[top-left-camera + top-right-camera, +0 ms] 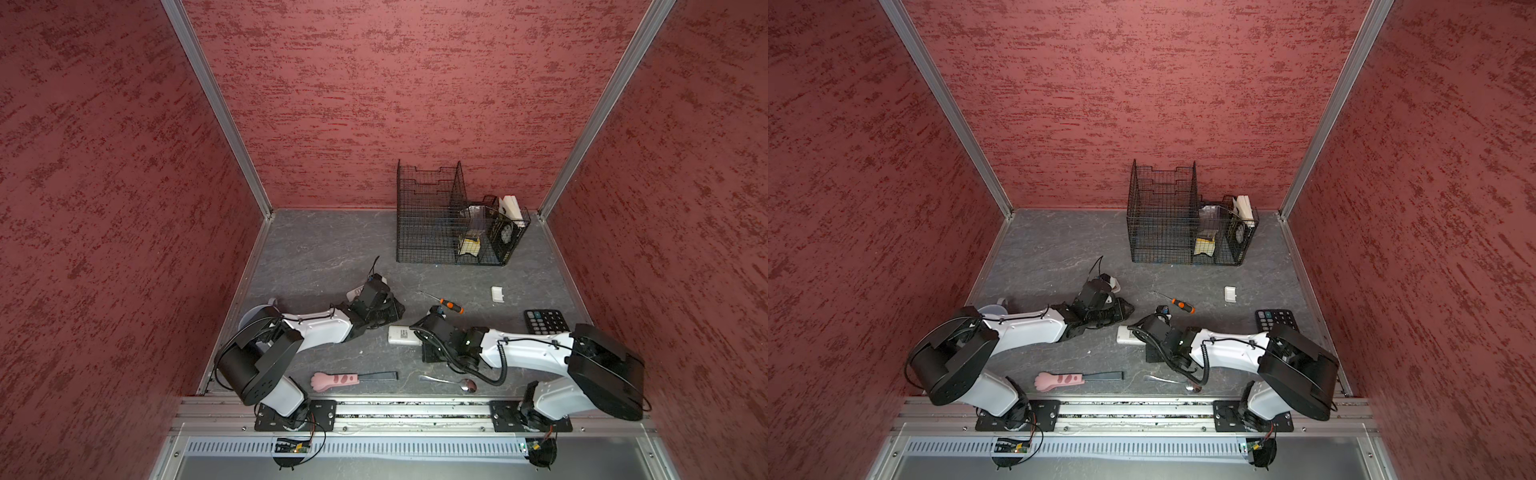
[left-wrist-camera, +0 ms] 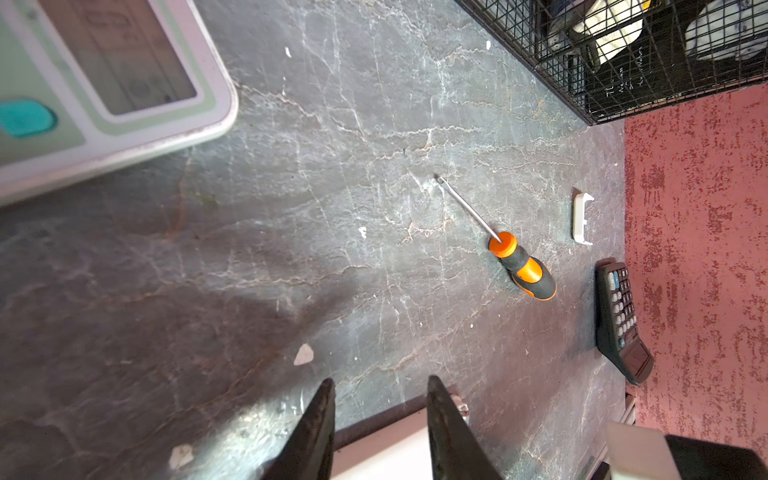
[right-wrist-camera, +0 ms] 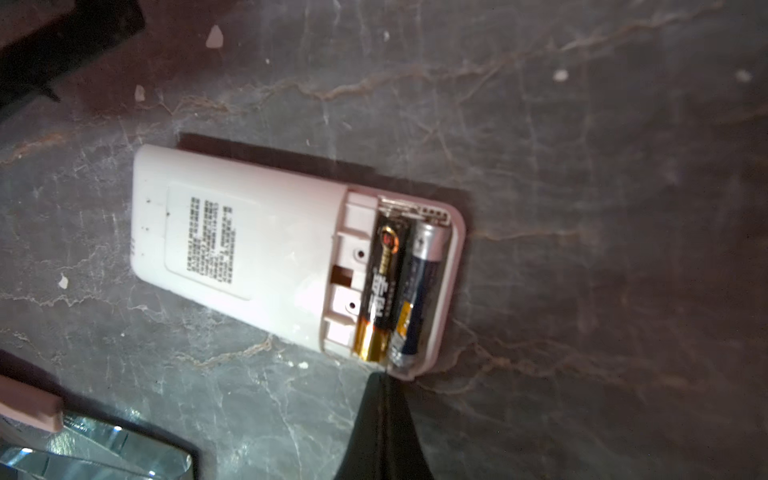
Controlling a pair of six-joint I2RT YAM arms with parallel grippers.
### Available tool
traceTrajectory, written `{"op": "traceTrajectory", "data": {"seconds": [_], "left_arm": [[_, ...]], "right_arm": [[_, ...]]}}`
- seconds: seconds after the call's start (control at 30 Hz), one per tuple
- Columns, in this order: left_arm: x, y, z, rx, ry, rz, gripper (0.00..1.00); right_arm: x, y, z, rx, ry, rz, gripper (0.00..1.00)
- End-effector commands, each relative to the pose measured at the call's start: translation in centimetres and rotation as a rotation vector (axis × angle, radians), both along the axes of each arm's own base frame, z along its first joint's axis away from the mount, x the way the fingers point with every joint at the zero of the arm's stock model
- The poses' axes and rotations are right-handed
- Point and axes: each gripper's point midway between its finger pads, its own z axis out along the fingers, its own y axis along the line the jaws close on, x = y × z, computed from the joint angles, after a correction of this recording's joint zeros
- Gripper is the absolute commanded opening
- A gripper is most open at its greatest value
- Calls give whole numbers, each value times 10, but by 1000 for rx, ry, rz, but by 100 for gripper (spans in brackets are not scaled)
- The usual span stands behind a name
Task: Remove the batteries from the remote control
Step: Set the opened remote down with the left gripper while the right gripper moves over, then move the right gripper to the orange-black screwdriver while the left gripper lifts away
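The white remote control [image 3: 249, 249] lies face down on the grey table, seen in both top views [image 1: 400, 335] [image 1: 1126, 335]. Its battery bay is uncovered. Two batteries lie side by side in the bay, one black and gold [image 3: 380, 286], one blue and silver [image 3: 417, 286]. My right gripper [image 3: 384, 376] is shut, its tip at the remote's edge by the batteries' ends. My left gripper [image 2: 380, 384] stands open just beyond the remote, holding nothing; a white strip of the remote [image 2: 382, 444] shows between its fingers.
An orange-handled screwdriver [image 1: 451, 306], a small white cover [image 1: 497, 295] and a dark calculator [image 1: 546, 322] lie to the right. A black wire basket [image 1: 453, 224] stands at the back. A pink paw-shaped tool [image 1: 336, 380] and a spoon [image 1: 455, 381] lie in front. A white device with a screen [image 2: 83, 83] sits by the left gripper.
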Motion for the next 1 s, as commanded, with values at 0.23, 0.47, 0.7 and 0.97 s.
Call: {"op": "traceTrajectory", "data": {"seconds": [0.23,0.47,0.7,0.97], "left_arm": [[-2,3,-1,-18,-1,13,37],[-2,5,2,-21,-5,21,37],[-2,8,9,-22,-22,34,39],[3,12,34,-21,-61,28,43]], "right_arm": [[24,1,2,-14,-38,-31,0],[31,7,2,-5,-46,-17,0],[33,7,7,14,-58,-28,0],[35,-12,40,4,-84,-48,14]]}}
